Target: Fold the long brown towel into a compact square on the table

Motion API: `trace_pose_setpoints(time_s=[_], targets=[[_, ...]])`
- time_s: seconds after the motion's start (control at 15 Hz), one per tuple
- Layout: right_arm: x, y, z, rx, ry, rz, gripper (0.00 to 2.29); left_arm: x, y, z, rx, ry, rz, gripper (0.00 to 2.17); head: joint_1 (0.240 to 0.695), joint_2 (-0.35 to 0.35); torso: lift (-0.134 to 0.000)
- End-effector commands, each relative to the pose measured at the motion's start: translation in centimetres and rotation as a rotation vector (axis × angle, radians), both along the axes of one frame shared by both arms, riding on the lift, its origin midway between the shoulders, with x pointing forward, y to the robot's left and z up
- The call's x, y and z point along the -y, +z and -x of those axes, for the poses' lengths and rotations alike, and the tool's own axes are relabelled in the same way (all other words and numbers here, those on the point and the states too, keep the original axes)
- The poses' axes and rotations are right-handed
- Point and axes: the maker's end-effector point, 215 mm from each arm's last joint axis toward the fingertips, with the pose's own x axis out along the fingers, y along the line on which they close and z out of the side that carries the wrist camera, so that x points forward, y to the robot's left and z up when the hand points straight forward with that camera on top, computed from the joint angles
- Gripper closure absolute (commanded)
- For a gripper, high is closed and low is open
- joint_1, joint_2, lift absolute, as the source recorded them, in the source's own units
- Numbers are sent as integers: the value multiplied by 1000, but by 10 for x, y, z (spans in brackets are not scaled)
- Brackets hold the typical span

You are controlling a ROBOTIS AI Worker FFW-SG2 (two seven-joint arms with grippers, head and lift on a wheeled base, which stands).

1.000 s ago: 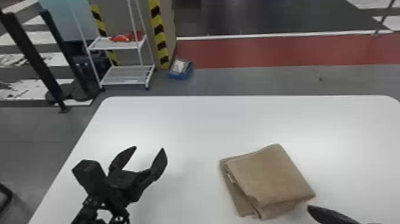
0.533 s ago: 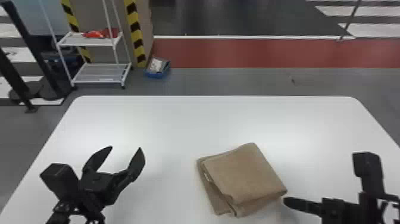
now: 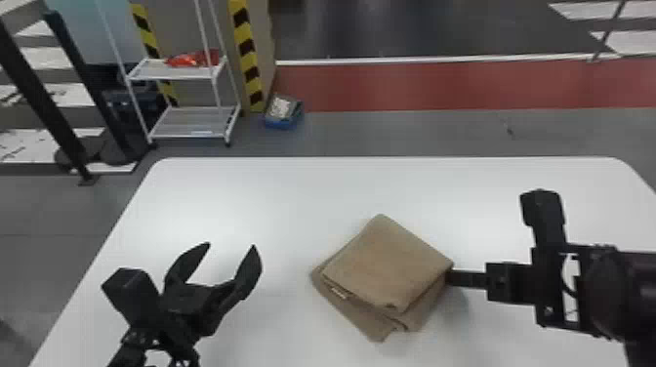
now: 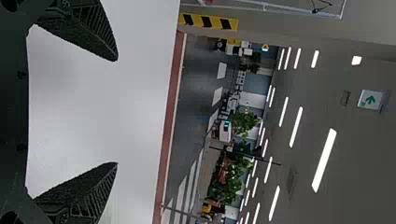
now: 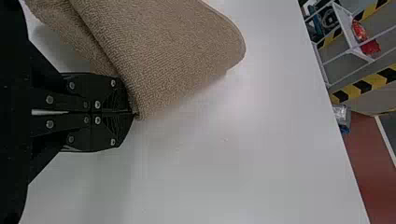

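Note:
The brown towel [image 3: 390, 266] lies folded into a roughly square, layered stack on the white table, its layers slightly offset along the near left side. At the towel's right corner is my right gripper [image 3: 451, 278]. In the right wrist view the right gripper [image 5: 133, 113] has its fingers pressed together at a corner of the towel [image 5: 168, 46]; whether cloth is pinched between them is hard to tell. Left of the towel, apart from it, my left gripper [image 3: 230, 246] stands open above the table. The left wrist view shows the left gripper [image 4: 116, 112] with widely parted fingers and nothing between them.
The white table [image 3: 273, 195] has rounded far corners. Beyond it on the floor stand a white shelf rack [image 3: 193, 122] with a red item, a blue box [image 3: 283, 114] and dark posts at the left.
The head view has shifted, moving the table leftward in it. My right gripper has come in from the right to the towel's corner, and the towel has turned slightly. The left gripper stays open.

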Motion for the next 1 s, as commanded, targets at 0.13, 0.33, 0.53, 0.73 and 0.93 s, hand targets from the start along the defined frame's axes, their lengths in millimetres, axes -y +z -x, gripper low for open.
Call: trace_pose_setpoints(time_s=[0.13,0.33,0.53,0.73,0.93], targets=[[-24,-2,-46,63,21,22,2010,4,0,0,0,-8,1,80,695,100,-124],[-33,2,-80,174,39,56,2010,4,-3,1,-6,-12,0,80,695,108,-124],[-39,8,-111,245,45,69,2010,6,-5,0,-9,-22,-1,80,695,111,-124],[-43,11,-120,288,51,66,2010,6,-8,-2,-12,-30,-2,80,695,116,-124],[-22,30,-112,370,-2,72,2000,1,-5,-3,-8,-28,-8,80,695,118,-124]])
